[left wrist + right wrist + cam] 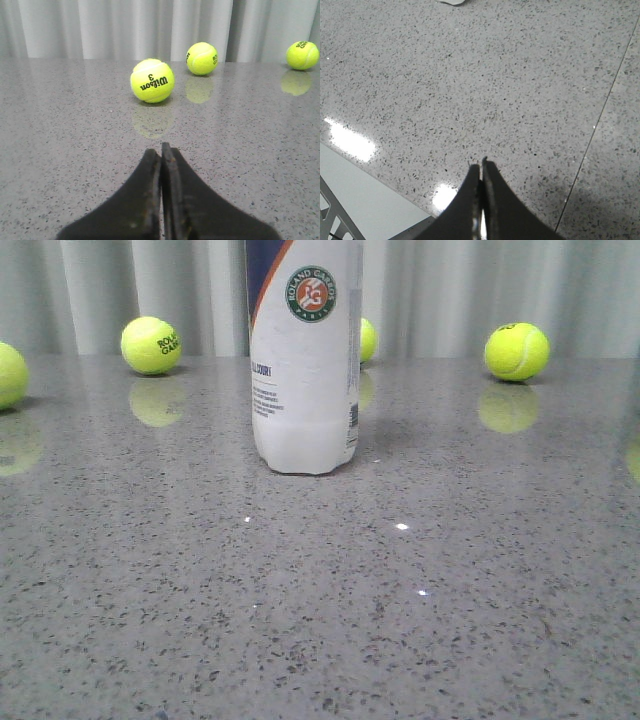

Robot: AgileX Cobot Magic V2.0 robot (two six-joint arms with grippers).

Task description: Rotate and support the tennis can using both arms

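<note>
Tennis can [305,355] stands upright, apart from both closed fingers [150,170].

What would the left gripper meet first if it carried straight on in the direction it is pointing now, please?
Most likely the Wilson tennis ball. The shut left gripper points almost straight at it over bare table, with nothing between them in the left wrist view. Depth is unclear, so it might pass just beside it.

Looks like a test room for robots: shiny grey speckled stone table [320,640], plain grey curtain [125,27] behind, tennis balls [152,80] spread around.
</note>
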